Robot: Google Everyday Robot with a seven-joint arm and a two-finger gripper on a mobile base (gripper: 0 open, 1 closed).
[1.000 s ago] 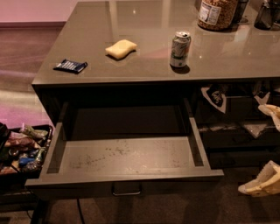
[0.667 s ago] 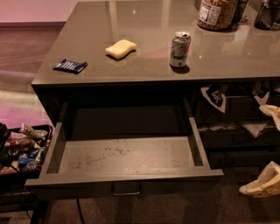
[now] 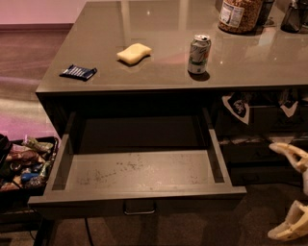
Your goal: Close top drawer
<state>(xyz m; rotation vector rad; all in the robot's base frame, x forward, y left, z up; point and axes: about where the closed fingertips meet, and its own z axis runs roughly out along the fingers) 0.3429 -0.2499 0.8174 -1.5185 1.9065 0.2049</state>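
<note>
Top drawer: pulled fully out from under counter; pale speckled floor exposed, nothing inside.
Pull: small metal handle, ctr of top drawer's front panel.
Gripper: lower right of top drawer, apart from its front right corner, not touching; two pale fingers spread wide, nothing betw. them.
Soda can: upright on counter, above top drawer's right rear.
Sponge: yellow, on counter above top drawer, ctr-left.
Blue packet: flat on counter, above top drawer's left side, nr counter edge.
Jar: far back on counter, right of top drawer.
Bin: just left of top drawer, lower down, full of mixed wrappers.
Side drawers: right of top drawer, white cloth/paper sticking out.
</note>
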